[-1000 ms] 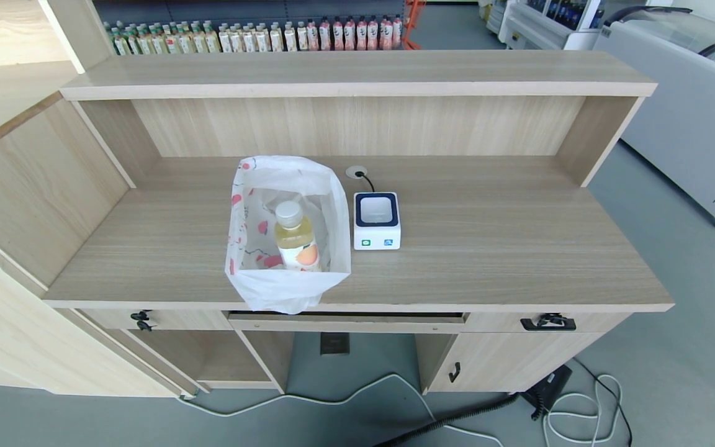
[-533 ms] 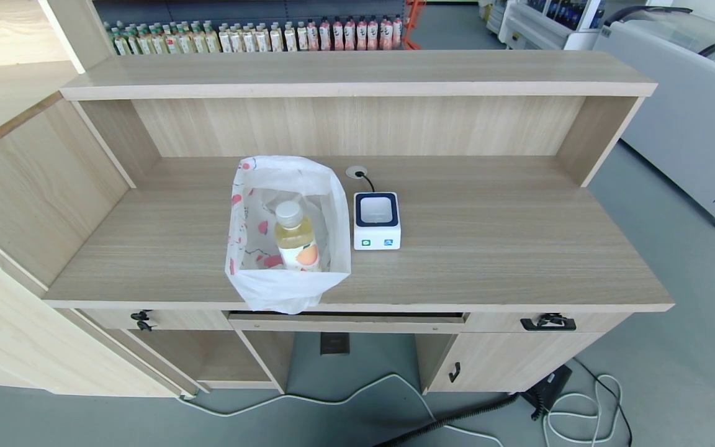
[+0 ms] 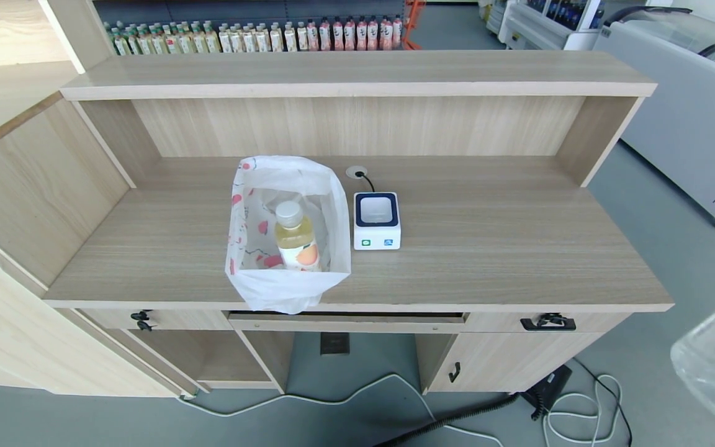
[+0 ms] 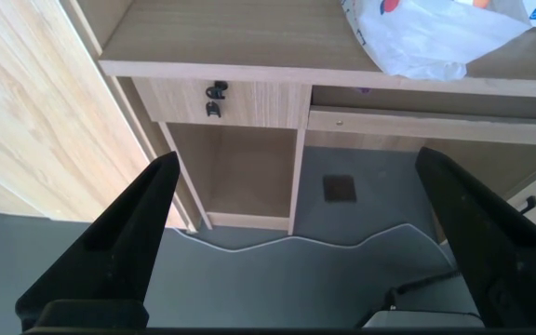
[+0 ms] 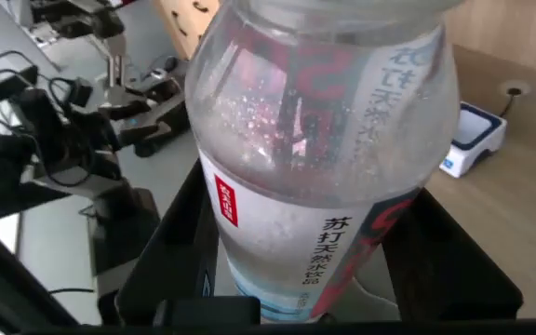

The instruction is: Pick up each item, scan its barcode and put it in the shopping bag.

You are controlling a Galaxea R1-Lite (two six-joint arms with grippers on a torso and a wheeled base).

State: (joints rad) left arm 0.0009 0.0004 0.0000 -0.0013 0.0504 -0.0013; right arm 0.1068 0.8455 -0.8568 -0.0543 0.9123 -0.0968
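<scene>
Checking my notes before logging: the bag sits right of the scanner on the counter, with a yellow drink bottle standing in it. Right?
No. The bag sits left of the scanner, not right; the head view shows it. It is on the counter, with a yellow drink bottle standing in it.

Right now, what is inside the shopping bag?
One bottle of yellow drink, white-capped, stands inside the shopping bag. The bag's front wall hides the bottle's base and the bag's floor, so smaller items cannot be excluded.
</scene>
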